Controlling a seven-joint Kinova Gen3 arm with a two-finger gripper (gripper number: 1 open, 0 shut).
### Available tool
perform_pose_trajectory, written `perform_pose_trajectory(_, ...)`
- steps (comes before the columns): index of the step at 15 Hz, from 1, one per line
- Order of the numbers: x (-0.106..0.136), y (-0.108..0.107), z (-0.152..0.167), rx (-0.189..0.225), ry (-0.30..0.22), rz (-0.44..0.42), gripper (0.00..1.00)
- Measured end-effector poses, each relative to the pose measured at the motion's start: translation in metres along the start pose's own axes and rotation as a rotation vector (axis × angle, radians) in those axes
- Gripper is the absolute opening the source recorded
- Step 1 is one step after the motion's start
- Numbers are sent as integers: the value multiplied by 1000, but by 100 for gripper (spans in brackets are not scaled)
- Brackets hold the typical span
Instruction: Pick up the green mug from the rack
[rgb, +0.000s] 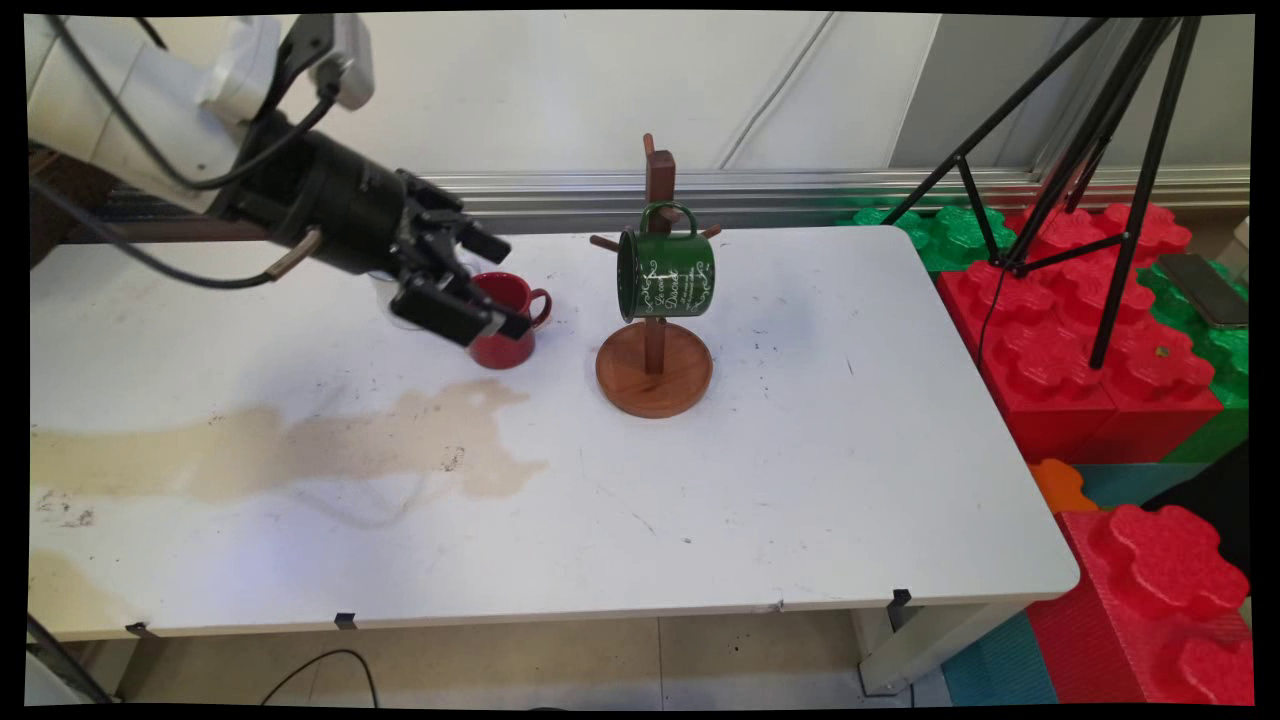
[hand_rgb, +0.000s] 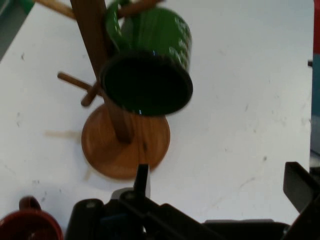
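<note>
We see bare table (rgb: 820, 450) across the lower and right frame; the red mug (rgb: 505, 322) and the mug stand (rgb: 654, 368), left of centre, block passage.

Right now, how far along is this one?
Done: the green mug hangs on the rack. In hand: nothing; the gripper is open close by the red mug, which stands on the table, not gripped. Left, if both mugs belong on the rack: the red mug; free pegs show.

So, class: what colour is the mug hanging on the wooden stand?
Dark green with white lettering; the mug shows best in the main view.
</note>
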Motion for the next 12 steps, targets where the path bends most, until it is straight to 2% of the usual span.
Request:
perform_pose_trajectory(6, 29, 3, 20, 5, 42, -30, 100)
perform_pose_trajectory(12, 42, 9, 55, 8, 40, -100, 100)
